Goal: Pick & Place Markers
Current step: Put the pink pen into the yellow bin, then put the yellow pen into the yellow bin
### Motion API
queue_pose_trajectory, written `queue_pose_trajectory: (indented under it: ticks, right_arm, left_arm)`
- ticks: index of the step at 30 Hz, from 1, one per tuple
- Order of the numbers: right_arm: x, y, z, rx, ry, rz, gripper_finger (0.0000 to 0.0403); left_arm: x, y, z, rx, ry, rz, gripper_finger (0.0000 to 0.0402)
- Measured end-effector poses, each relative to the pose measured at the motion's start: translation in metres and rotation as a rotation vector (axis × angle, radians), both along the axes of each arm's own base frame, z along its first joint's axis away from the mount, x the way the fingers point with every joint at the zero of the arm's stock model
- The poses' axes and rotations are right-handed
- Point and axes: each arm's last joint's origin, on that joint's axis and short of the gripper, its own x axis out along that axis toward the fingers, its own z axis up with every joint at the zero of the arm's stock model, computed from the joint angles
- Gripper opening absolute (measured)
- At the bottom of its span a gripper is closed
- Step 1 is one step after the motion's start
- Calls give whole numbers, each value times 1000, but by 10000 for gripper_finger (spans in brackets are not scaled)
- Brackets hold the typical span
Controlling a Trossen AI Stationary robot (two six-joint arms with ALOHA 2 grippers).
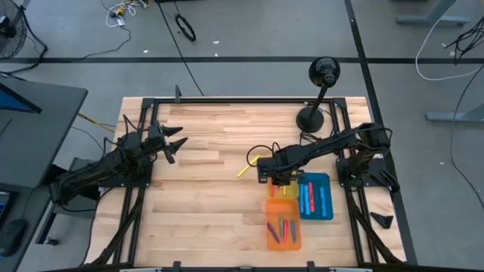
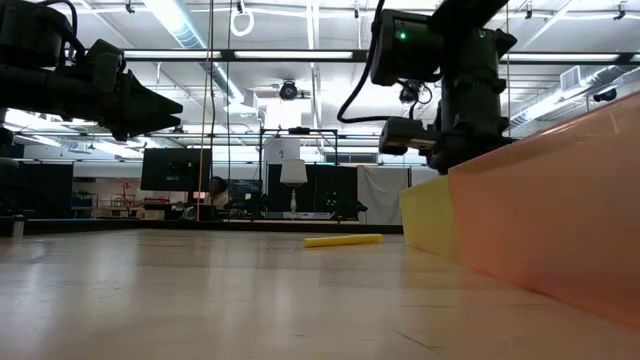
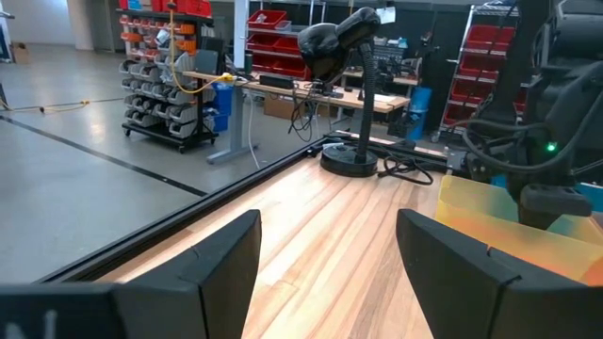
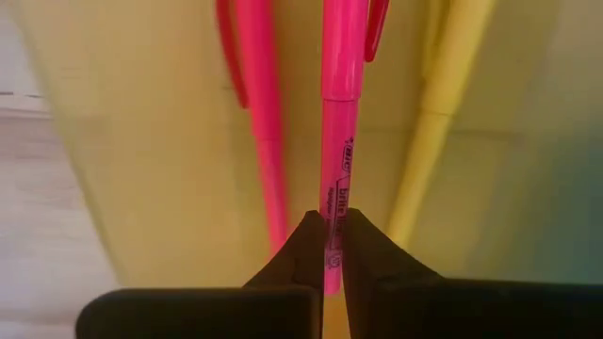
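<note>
My right gripper (image 1: 281, 180) points down over the yellow tray (image 1: 290, 192) and is shut on a pink marker (image 4: 337, 113). In that tray lie another pink marker (image 4: 259, 122) and a yellow marker (image 4: 441, 113). One yellow marker (image 1: 243, 170) lies flat on the wooden table just left of the tray and shows in the low view too (image 2: 343, 240). Several markers lie in the orange tray (image 1: 295, 240) and in the blue tray (image 1: 327, 181). My left gripper (image 1: 175, 143) stands open at the table's left, level, with nothing between its fingers (image 3: 217, 273). My right gripper pinches the pink marker between its two fingertips (image 4: 303, 247), at the printed barrel near one end (image 4: 334, 202). The fingers come from above, pointing down, and lie across the marker. The rest of the marker reaches out over the yellow tray's floor; whether it rests on it I cannot tell.
The three trays stand close together right of the table's middle. A black lamp-like stand (image 1: 311, 117) sits at the far right, with cables beside it. Bare wood (image 1: 204, 204) stretches between the two arms. A black frame (image 1: 227, 100) rims the table.
</note>
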Motion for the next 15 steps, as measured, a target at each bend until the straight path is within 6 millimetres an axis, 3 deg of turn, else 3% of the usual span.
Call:
queue_pose_trajectory:
  ticks: [7, 15]
  right_arm:
    - [2, 0, -2, -7, -38, 32, 19]
    - [2, -1, -2, -20, -36, 8, 103]
  left_arm:
    - [0, 0, 0, 0, 0, 0, 252]
    - [0, 0, 0, 0, 0, 0, 252]
